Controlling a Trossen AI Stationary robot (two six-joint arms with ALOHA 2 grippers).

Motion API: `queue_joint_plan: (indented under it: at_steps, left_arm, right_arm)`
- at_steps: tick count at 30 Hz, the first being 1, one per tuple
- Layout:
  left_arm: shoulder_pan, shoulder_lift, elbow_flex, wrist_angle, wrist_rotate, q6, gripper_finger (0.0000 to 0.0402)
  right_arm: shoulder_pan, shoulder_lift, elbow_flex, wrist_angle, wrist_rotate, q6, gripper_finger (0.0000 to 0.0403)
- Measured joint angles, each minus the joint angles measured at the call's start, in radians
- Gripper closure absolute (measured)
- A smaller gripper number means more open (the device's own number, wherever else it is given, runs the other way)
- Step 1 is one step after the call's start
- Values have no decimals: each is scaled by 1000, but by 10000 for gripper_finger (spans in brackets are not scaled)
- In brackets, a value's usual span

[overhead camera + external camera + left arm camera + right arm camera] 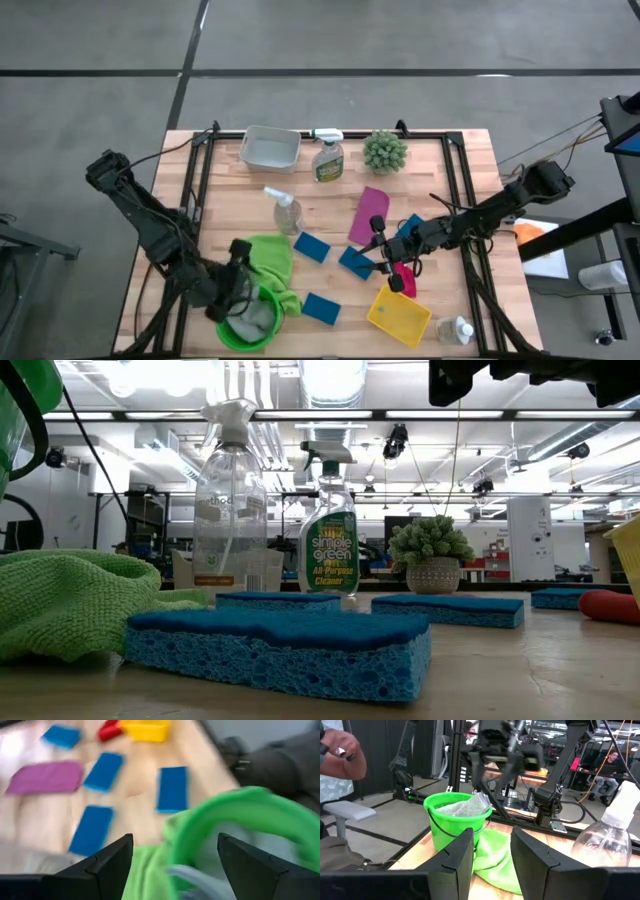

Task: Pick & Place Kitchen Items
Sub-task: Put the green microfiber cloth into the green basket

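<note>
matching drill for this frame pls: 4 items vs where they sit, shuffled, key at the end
Items:
1. grey cloth
2. yellow tray
3. potted plant
4. small white bottle

Places:
A. far edge of the table, beside the Simple Green spray bottle
B. near right corner of the table
C. inside the green bucket
D. near edge, just left of the small white bottle

Pairs: 1-C, 2-D, 3-A, 4-B
</note>
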Motion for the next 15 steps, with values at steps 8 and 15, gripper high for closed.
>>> queue_joint_plan:
  at_steps: [8,15]
  left_arm:
    - [122,0,-55,-7,-9,-62,112]
    - [126,-5,-58,-9,-29,-12,112]
  right_arm:
    - [0,0,0,0,13,14,279]
    - [0,33,1,-1,57,46,279]
